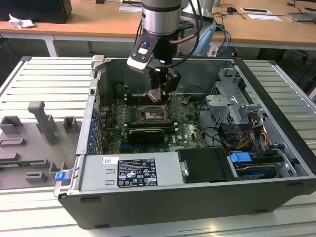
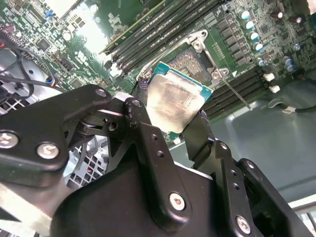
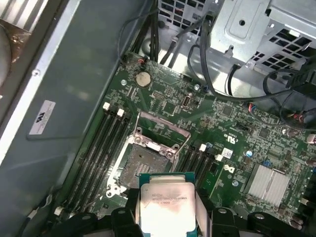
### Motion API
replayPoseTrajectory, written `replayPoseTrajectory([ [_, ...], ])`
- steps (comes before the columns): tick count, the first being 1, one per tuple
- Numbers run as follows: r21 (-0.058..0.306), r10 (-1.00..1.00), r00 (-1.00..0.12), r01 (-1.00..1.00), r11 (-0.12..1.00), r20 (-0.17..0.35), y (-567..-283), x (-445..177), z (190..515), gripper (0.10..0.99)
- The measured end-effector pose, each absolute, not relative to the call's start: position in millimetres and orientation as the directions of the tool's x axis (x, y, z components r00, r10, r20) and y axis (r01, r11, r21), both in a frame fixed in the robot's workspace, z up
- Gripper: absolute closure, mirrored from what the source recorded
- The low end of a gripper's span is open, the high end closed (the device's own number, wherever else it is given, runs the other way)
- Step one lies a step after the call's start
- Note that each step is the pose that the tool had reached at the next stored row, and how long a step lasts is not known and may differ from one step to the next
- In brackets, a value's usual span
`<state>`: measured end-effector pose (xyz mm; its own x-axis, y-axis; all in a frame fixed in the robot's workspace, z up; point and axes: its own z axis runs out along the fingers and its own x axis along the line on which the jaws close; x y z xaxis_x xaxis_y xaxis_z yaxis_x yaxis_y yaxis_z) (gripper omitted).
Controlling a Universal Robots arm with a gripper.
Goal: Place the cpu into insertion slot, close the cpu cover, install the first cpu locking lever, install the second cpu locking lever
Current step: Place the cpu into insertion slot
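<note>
My gripper (image 1: 159, 95) is shut on the cpu (image 1: 155, 94), a flat square chip with a pale metal face, and holds it by two opposite edges. In both wrist views the cpu (image 2: 174, 98) (image 3: 167, 202) sits between the black fingers (image 2: 143, 123) (image 3: 206, 210). It hangs a little above the insertion slot (image 1: 152, 115) (image 3: 143, 167) (image 2: 190, 59), a dark square socket in the green board. The socket lies bare. The cpu cover (image 3: 163, 129), a silver frame, stands swung open at the socket's edge. A thin metal lever (image 2: 236, 93) sticks out beside the socket.
Black memory slots (image 3: 106, 143) flank the socket on both sides. A long black card (image 1: 146, 133) lies nearer the exterior camera, and a metal drive cage (image 1: 229, 98) with cables is at the exterior view's right. The case walls (image 1: 98, 103) enclose the board. Grey fixtures (image 1: 42, 123) stand outside on the table.
</note>
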<state>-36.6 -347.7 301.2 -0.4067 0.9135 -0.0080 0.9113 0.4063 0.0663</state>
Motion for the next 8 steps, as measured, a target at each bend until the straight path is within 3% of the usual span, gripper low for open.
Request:
replayPoseTrajectory([
  [8,0.058,0.941,-0.338,0.939,0.339,-0.014,-345.8,-37.3,288.3,0.553],
])
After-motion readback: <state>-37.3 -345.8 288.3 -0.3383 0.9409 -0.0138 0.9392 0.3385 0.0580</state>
